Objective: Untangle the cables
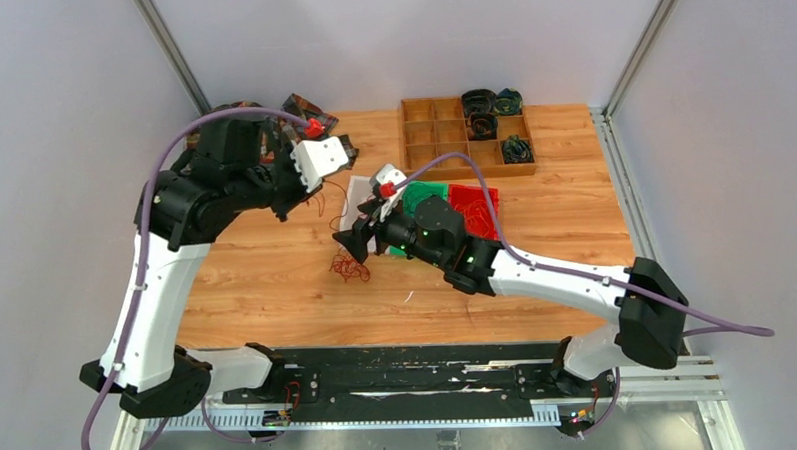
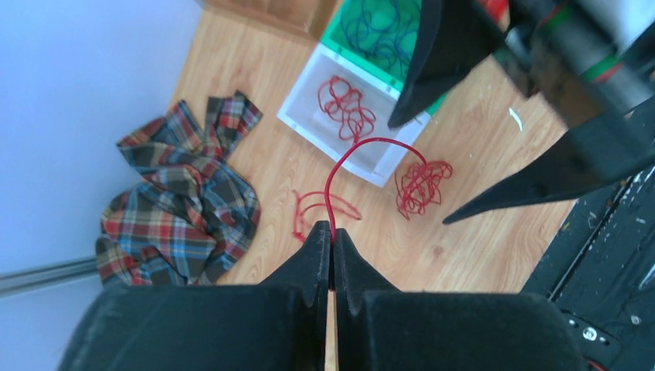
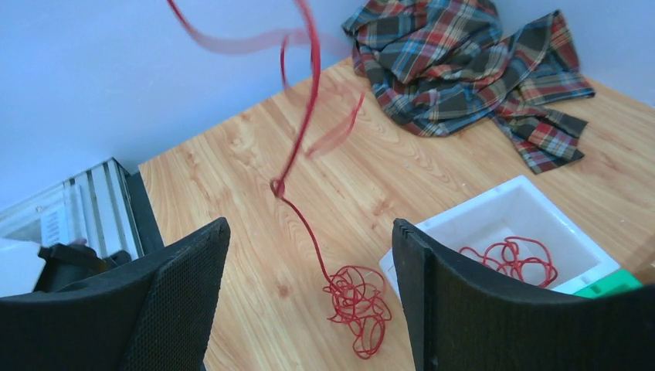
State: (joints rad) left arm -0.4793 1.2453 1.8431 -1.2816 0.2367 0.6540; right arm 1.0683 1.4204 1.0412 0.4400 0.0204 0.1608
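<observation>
A red cable tangle [image 1: 351, 270] lies on the wooden table; it also shows in the left wrist view [image 2: 421, 185] and the right wrist view [image 3: 358, 305]. A red strand [image 2: 363, 147] rises from it to my left gripper [image 2: 333, 232], which is shut on the strand and holds it high above the table [image 1: 348, 149]. My right gripper [image 3: 309, 228] is open and empty, hovering high above the tangle [image 1: 355, 245]. A second red cable [image 2: 347, 104] lies in a white tray [image 2: 305, 104].
The white tray [image 3: 502, 202] stands beside a green bin [image 1: 424, 196] and a red bin [image 1: 474, 207]. A wooden compartment box [image 1: 441, 133] holding coiled cables is at the back. A plaid cloth [image 2: 185, 193] lies at the back left.
</observation>
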